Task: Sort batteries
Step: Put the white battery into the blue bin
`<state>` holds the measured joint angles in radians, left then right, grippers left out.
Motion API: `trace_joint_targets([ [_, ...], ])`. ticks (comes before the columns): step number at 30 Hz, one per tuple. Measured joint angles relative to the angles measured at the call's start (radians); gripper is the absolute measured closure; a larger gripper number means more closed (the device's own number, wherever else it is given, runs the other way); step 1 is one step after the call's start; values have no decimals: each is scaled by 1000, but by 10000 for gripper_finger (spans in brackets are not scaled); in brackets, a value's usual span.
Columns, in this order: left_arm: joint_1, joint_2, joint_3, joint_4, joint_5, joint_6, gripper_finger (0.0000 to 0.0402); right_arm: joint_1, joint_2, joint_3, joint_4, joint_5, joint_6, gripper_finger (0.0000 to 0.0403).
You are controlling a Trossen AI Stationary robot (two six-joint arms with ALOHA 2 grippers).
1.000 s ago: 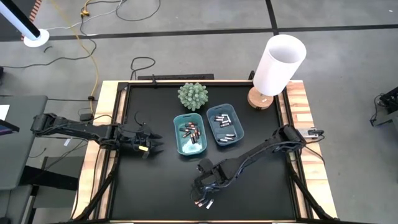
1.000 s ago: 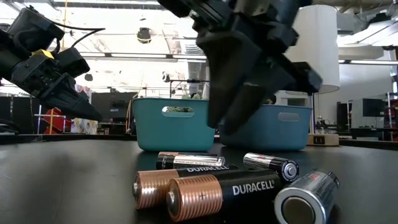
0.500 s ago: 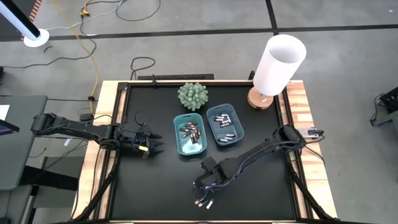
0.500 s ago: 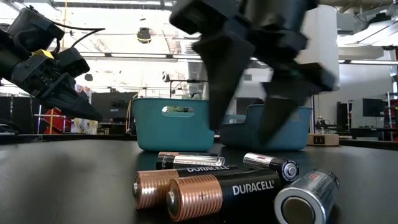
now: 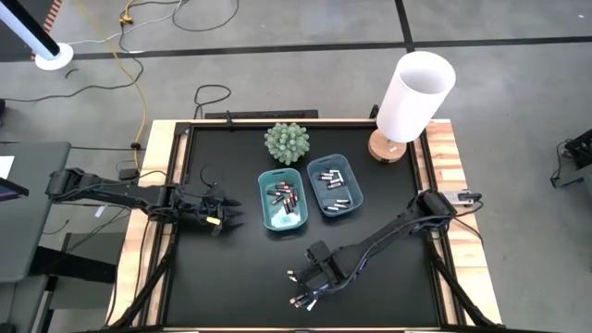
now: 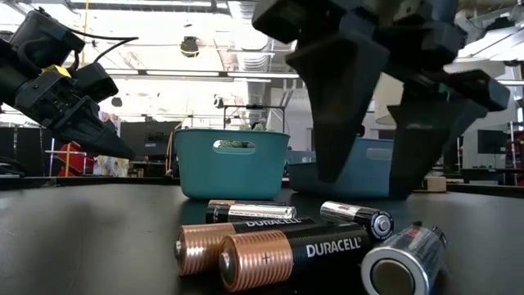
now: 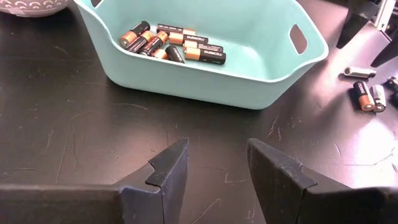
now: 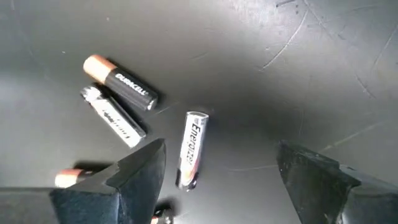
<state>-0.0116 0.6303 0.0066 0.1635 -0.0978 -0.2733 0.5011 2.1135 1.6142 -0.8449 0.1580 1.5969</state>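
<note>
1. Closest to me, at 6 o'clock on the black table (image 5: 231, 268), lies a small pile of loose batteries (image 5: 302, 299). These still need sorting.

2. My right gripper (image 5: 298, 277) hangs just above that pile with its fingers spread wide. It holds nothing.

3. In the right wrist view a silvery battery (image 8: 191, 149) lies between the two fingers (image 8: 140, 171), a bit closer to one of them. I think this is the one to pick next.

4. To do it well, I should go straight down, with one finger on each long side of the battery, and then close slowly. The copper-and-black battery (image 8: 120, 82) and the thin silvery one (image 8: 114, 116) lie near it, so I must not bump them or they may roll.

5. The silvery battery says "Energizer". The copper-and-black one says "DURACELL", and I can read that word on the front battery (image 6: 291, 256) in the low view too.

6. Farther back, in the middle of the table, stand two teal trays side by side. The left tray (image 5: 280, 201) holds copper-and-black batteries. The right tray (image 5: 334, 186) holds silvery ones. I judge the Energizer belongs in the right tray.

7. My left gripper (image 5: 233, 214) waits at 9 o'clock, near the left tray, with its fingers apart and empty.

8. At 12 o'clock sit a green spiky plant (image 5: 286, 142) and, toward 1 o'clock, a white lamp (image 5: 414, 102) on a wooden base.
</note>
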Motion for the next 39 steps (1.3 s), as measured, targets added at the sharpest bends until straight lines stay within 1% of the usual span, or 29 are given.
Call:
trace_joint_targets([
  [5, 0, 0, 0, 0, 0, 0, 240, 17, 59, 3, 28, 27, -5, 85],
  [9, 0, 0, 0, 0, 0, 0, 240, 30, 125, 7, 49, 48, -53, 85],
  [14, 0, 0, 0, 0, 0, 0, 240, 41, 155, 14, -6, 75, 21, 86],
  [15, 0, 0, 0, 0, 0, 0, 240, 48, 155, 14, -8, 98, 34, 86],
  [19, 0, 0, 0, 0, 0, 0, 240, 85, 156, 4, 22, 268, 33, 86],
  [20, 0, 0, 0, 0, 0, 0, 240, 91, 157, 4, 26, 287, 30, 86],
  [24, 0, 0, 0, 0, 0, 0, 240, 105, 159, 5, 26, 307, 30, 91],
  [33, 0, 0, 0, 0, 0, 0, 240, 144, 175, 4, -5, 407, 1, 143],
  [36, 0, 0, 0, 0, 0, 0, 240, 150, 177, 3, -13, 425, -17, 176],
  [39, 0, 0, 0, 0, 0, 0, 240, 149, 177, 2, -19, 427, -42, 222],
])
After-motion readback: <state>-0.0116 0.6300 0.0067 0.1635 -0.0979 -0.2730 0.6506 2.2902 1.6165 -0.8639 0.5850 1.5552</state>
